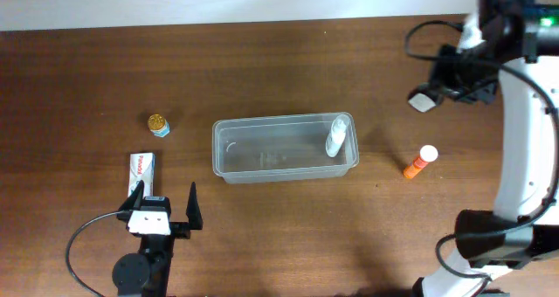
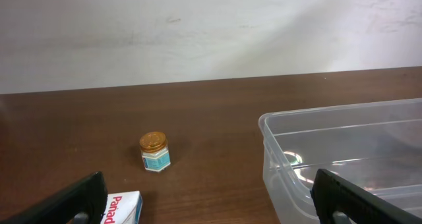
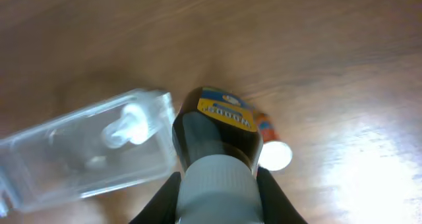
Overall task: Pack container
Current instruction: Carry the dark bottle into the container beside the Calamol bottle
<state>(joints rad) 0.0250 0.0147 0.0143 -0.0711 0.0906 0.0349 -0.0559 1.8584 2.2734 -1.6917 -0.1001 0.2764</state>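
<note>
Wooden table (image 1: pixel 87 70), one container (image 1: pixel 279 120), left fingers (image 2: pixel 356 201) spread, right fingers (image 3: pixel 277 197) gripping one dark bottle (image 3: pixel 211 135).

The overhead camera looks straight down from well above, with the container (image 1: pixel 279 120) near mid-frame; the left wrist camera sits low and faces level toward the pale wall (image 2: pixel 198 33), the container (image 2: pixel 343 138) close on its right and a small jar (image 2: pixel 155 152) left of that; the right wrist camera tilts steeply down, blurred, with a dark bottle (image 3: pixel 217 128) right at the lens and the container (image 3: pixel 79 151) beyond, lower left; all three views share the container.
</note>
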